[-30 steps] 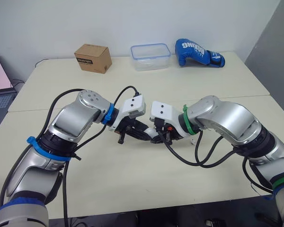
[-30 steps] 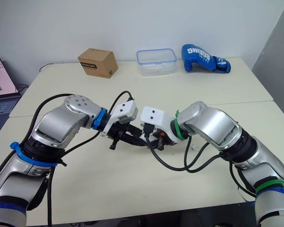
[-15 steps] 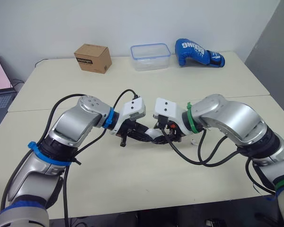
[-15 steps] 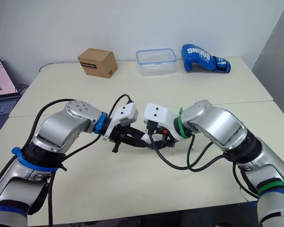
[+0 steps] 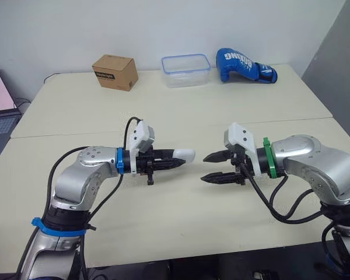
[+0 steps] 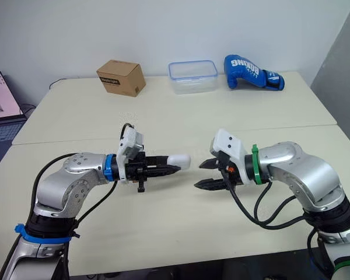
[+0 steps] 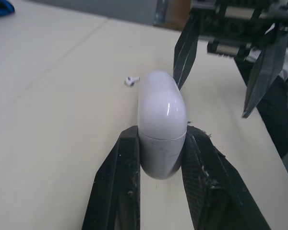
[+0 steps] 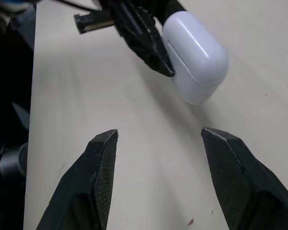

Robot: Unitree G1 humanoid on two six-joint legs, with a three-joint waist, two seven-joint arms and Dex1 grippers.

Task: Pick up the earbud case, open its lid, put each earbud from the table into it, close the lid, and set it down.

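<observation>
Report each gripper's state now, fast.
Left gripper: shut on the earbud case, lid closed.
Right gripper: open, holding nothing.

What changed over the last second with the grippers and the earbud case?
The grippers drew apart: the right gripper backed off to the robot's right, open and empty, while the left gripper kept the earbud case clamped, lid shut. The cardboard box, plastic container and boxing glove stayed put.
</observation>
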